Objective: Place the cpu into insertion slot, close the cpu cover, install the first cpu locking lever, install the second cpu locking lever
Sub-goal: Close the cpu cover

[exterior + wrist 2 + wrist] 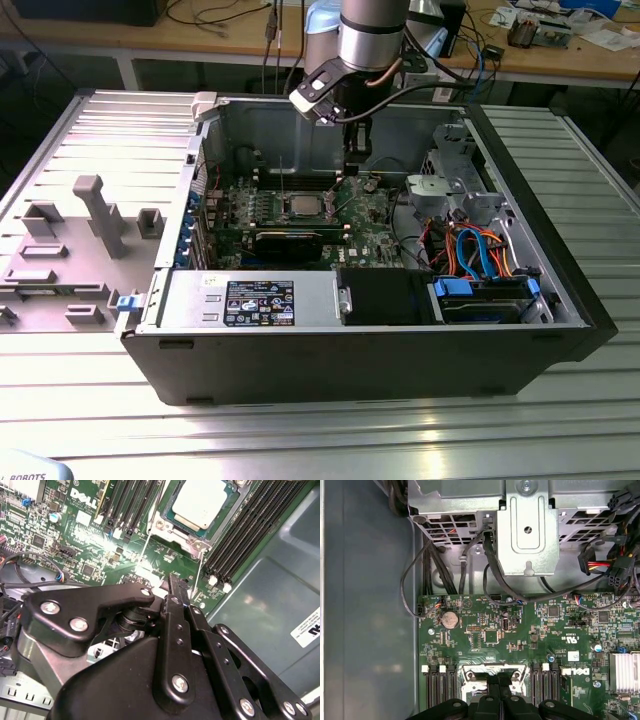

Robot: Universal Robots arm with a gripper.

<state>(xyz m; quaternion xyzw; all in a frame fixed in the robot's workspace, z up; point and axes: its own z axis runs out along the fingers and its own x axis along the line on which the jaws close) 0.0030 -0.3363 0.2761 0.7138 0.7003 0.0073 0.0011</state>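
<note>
Gripper (176, 582): fingers drawn together, nothing held. The tip hangs low over the board (75, 540), just off one corner of the slot (196, 544). No contact w/ any part can be made out. In the exterior view the gripper (358, 152) sits near the cpu (303, 205), on the exterior view's right of it, w/ the arm (370, 40) coming straight down into the case (350, 350).

Cpu (200, 502): seated in the slot at mid-board, between the two banks of RAM slots (245, 535). Its pale top shows through the window of the cover (175, 530), which appears to lie flat over it.

Levers: two thin pale rods, lever A (144, 550) and lever B (200, 577), run out from the slot toward the gripper. Both look unlatched. In the exterior view one rod (281, 172) stands up from the board.

Step in hand (judged): cpu placed and cover closed, so approx. halfway. Work stands at the first lever, though which rod counts as first cannot be told.

Lever step calls for (judged): closed tip set squarely on one rod, which must be pressed down toward the board and tucked sideways under its catch. The rod is thin and springy, so it may slip off the tip. The RAM slots and cover edge lie close by, leaving little room.
</note>
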